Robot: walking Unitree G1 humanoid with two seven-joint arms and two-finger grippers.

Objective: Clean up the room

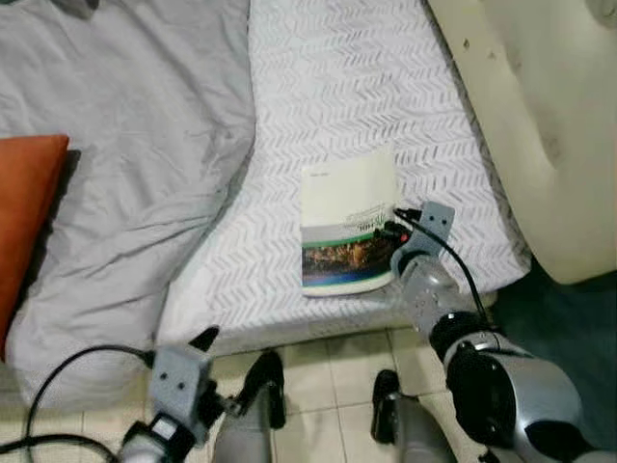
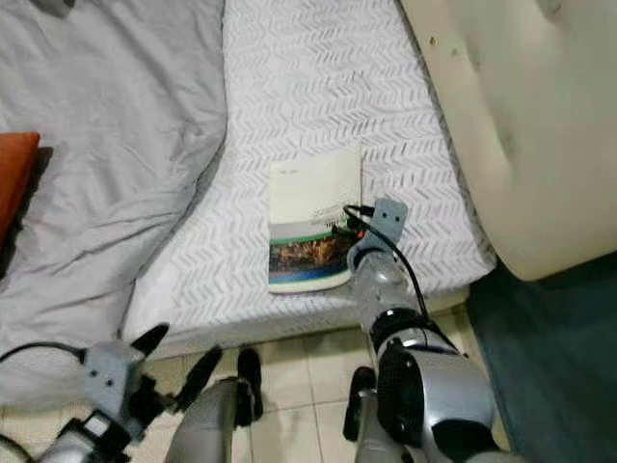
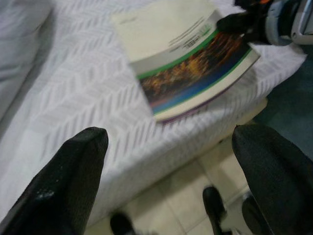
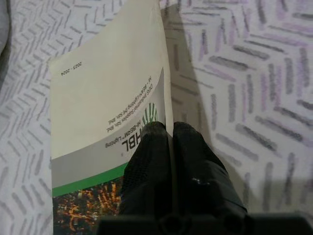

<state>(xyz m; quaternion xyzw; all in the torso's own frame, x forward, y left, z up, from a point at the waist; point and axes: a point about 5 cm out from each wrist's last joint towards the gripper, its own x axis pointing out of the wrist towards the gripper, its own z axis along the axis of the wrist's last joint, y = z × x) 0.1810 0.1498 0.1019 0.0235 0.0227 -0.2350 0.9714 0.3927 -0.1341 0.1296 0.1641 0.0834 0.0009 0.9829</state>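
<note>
A book (image 1: 349,228) lies flat on the bed (image 1: 328,106), near the mattress edge closest to the robot, on a white sheet with a grey herringbone pattern. Its cover is cream above, with a green stripe and a dark photo below. The right gripper (image 4: 171,147) reaches over the bed's edge, its black fingers (image 4: 195,171) pressed together and pinching the book's right edge. The left gripper (image 3: 168,166) is raised beside the bed over the tiled floor (image 1: 333,362), fingers spread wide. A rumpled grey blanket (image 1: 125,145) covers the bed's left part, with an orange pillow (image 1: 24,203) at its far left.
</note>
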